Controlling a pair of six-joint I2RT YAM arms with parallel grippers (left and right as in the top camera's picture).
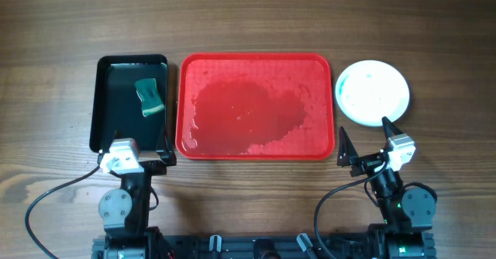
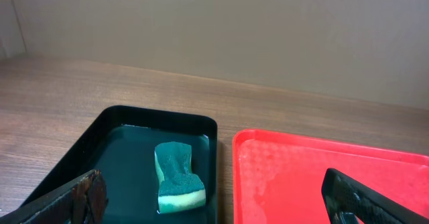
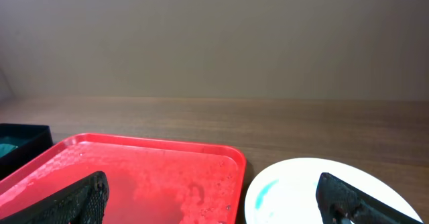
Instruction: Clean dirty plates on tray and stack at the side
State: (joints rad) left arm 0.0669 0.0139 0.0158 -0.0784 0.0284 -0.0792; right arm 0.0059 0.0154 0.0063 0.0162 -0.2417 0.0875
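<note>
- Here's the red tray [image 1: 256,112], in the middle of the bench [image 1: 46,73], its long side running left to right. Its floor shines with a wet film and small droplets.
- Over to the right: the plates [image 1: 372,92] sit in a stack on the bare wood just beside the tray's right rim, toward the far right corner. They are off the tray and not touching it.
- The top plate is white with a faint aqua smear. A pale aqua rim peeks out along its left side. How many lie beneath, I cannot tell.
- The right gripper [image 1: 366,139] hangs near the robot's edge of the bench, just short of the stack. Its fingers are spread wide and it grasps nothing.
- On the left, the black tray [image 1: 97,104] stands just beside the red one, rims close together. A green sponge [image 1: 150,96] lies in its far half, in shallow water.
- The left gripper [image 2: 214,204] hovers over the black tray's near end. It is released too, with its fingers far apart and nothing between them.
</note>
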